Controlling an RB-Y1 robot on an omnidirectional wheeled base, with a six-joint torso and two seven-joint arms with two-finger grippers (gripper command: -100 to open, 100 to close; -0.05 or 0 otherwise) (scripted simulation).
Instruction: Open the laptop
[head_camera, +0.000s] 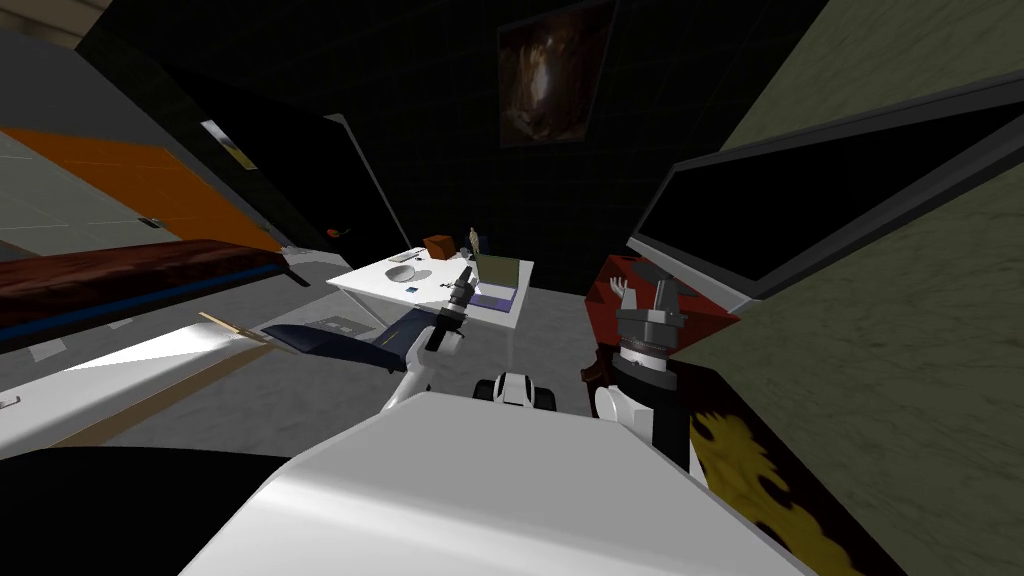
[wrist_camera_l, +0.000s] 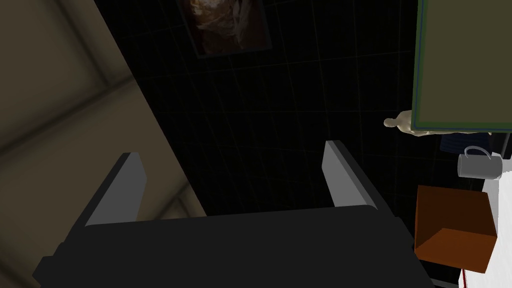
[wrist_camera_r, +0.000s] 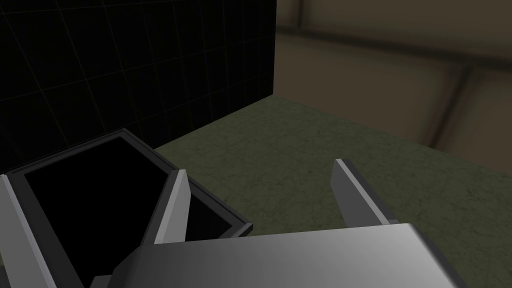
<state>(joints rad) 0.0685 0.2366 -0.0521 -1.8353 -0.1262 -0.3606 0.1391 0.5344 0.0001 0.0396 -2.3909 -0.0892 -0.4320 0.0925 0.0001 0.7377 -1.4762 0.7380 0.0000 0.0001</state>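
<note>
The laptop stands on the right part of a white table, its olive lid raised upright over a purple base. In the left wrist view the olive lid is seen off to one side of my fingers. My left gripper hovers just left of the laptop, above the table's near edge. It is open, with nothing between its fingers. My right gripper is raised at the right, away from the table, and is open and empty.
On the table are a brown box, a grey bowl, a mug and a pale figurine. A dark blue chair stands before the table. A red cabinet and a large black screen are on the right.
</note>
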